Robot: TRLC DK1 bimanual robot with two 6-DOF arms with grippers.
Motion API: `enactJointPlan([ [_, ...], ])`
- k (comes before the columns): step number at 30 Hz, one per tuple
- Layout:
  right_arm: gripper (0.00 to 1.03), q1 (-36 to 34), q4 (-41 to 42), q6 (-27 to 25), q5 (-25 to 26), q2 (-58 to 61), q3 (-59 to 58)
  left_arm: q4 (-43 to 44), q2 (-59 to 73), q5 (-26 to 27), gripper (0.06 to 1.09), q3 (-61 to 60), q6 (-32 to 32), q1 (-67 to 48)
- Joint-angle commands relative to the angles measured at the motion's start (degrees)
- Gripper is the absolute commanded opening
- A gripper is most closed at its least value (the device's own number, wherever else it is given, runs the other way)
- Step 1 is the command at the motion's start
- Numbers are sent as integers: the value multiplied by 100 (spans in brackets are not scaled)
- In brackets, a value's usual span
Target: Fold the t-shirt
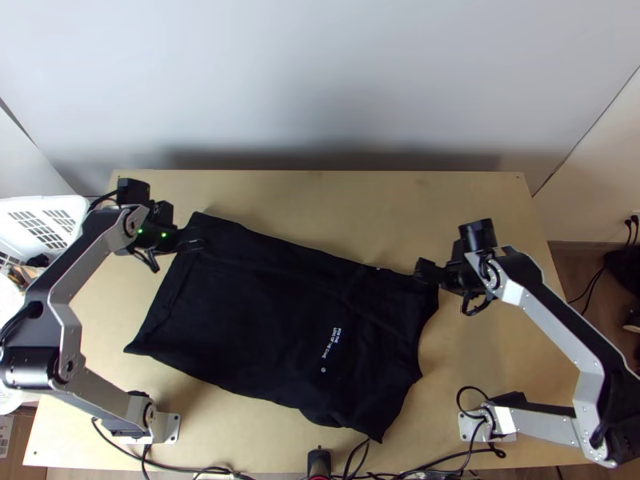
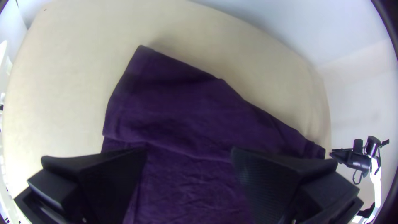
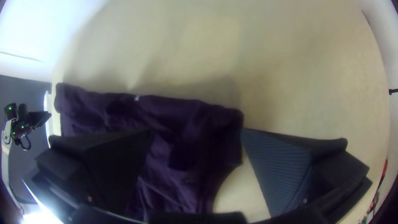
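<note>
The black t-shirt (image 1: 264, 320) lies slantwise over the table, mostly flat, small white print facing up. A strip along its far long side is folded over; the flap (image 2: 178, 108) shows in the left wrist view. My left gripper (image 1: 190, 240) is over the shirt's far left corner; in its wrist view the gripper (image 2: 188, 153) stands open, cloth visible between its fingers. At the far right corner is my right gripper (image 1: 424, 274). Its wrist view shows the gripper (image 3: 197, 132) open, one finger over the shirt (image 3: 178, 145), the other beside its edge over wood.
Bare wooden table (image 1: 352, 200) runs beyond the shirt and along its right side. A white basket (image 1: 60, 206) stands off the table's left edge. Cables and a small black device (image 1: 318, 460) lie at the near edge.
</note>
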Motion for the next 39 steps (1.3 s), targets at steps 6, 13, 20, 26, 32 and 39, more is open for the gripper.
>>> enactJointPlan([
  [6,96,-510,495,-118,13,797,-166,76,344,-8,103,279,-21,-28],
  [13,83,-431,671,146,-206,1227,-52,50,335,-8,103,191,58,113],
  [20,43,-414,969,436,-250,1298,-43,50,370,-8,103,156,67,121],
  [26,30,-519,758,919,-259,1508,-34,59,370,-8,103,147,85,183],
  [32,3,-616,732,1148,-250,1535,1,59,362,-8,103,156,120,253],
  [39,3,-642,732,1157,-250,1711,273,68,344,1,103,165,181,324],
])
